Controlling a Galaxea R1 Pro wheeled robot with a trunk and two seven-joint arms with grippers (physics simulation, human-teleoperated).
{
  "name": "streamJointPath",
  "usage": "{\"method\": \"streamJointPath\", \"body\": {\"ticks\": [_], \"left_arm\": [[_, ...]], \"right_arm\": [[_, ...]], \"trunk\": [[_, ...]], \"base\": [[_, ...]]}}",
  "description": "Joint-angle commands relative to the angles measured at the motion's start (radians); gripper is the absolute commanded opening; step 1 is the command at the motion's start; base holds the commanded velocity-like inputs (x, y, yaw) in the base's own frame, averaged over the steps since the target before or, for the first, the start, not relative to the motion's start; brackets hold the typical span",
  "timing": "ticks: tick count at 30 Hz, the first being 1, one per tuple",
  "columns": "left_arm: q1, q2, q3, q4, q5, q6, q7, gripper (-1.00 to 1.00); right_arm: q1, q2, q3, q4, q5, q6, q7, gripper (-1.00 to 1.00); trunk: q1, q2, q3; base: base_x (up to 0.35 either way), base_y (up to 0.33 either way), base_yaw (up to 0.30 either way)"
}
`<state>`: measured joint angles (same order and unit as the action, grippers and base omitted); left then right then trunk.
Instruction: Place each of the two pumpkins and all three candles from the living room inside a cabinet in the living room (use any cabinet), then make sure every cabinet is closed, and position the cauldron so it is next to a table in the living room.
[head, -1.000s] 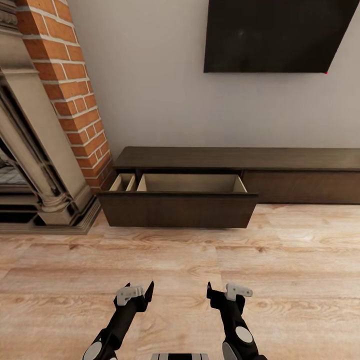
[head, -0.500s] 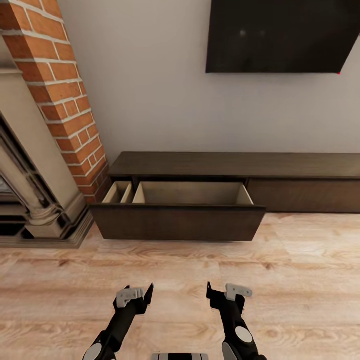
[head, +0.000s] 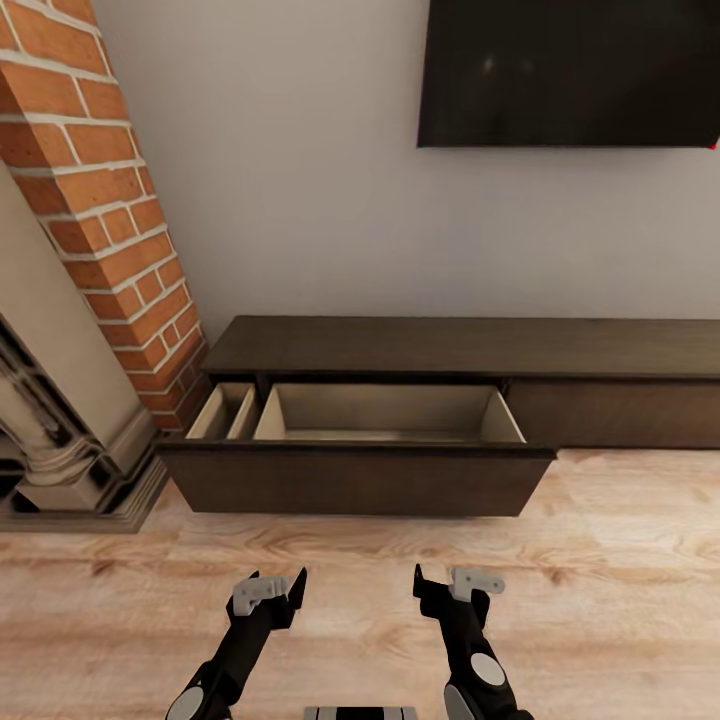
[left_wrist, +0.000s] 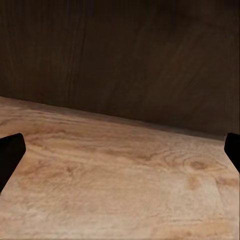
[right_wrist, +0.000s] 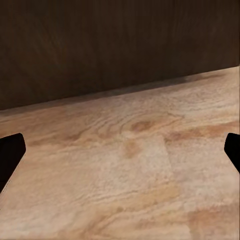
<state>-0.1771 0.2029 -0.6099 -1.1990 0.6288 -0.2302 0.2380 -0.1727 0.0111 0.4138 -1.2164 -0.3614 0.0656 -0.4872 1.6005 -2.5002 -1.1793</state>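
Cabinet (head: 470, 345): long, low, dark-brown unit against the wall beneath a wall-mounted screen (head: 570, 70), beside a brick chimney pillar (head: 90, 180). One drawer (head: 355, 480) pulled out over the wooden floor (head: 600, 600); both of its compartments, a narrow one by the bricks and a wide one, look bare as far as can be seen.

Left gripper (head: 270, 590): jaws spread wide, holding nothing, low over the floor, short of the drawer front.

Right gripper (head: 445, 585): likewise wide and unladen.

Handling note: if the drawer is to be closed, probably best to set both grippers square against its front and push evenly, so it slides straight.
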Motion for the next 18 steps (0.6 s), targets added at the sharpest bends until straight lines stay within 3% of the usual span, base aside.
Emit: {"method": "streamJointPath", "body": {"ticks": [1,8,18], "left_arm": [[-0.001,0.002,-0.005,-0.001,0.008,-0.007,0.007,1.00],[-0.002,0.002,-0.005,-0.001,0.008,-0.007,0.006,1.00],[-0.001,0.003,-0.005,-0.003,0.008,-0.008,0.002,1.00]], "right_arm": [[-0.001,0.000,0.002,-0.002,-0.003,0.005,-0.007,1.00],[-0.001,0.000,0.001,-0.002,-0.005,0.006,-0.006,1.00],[-0.001,0.000,0.001,-0.002,-0.005,0.006,-0.006,1.00]], "trunk": [[0.000,0.000,-0.001],[0.000,0.000,-0.001],[0.000,0.000,-0.001]], "base": [[0.339,0.000,0.000],[0.294,0.000,0.000],[0.052,0.000,0.000]]}}
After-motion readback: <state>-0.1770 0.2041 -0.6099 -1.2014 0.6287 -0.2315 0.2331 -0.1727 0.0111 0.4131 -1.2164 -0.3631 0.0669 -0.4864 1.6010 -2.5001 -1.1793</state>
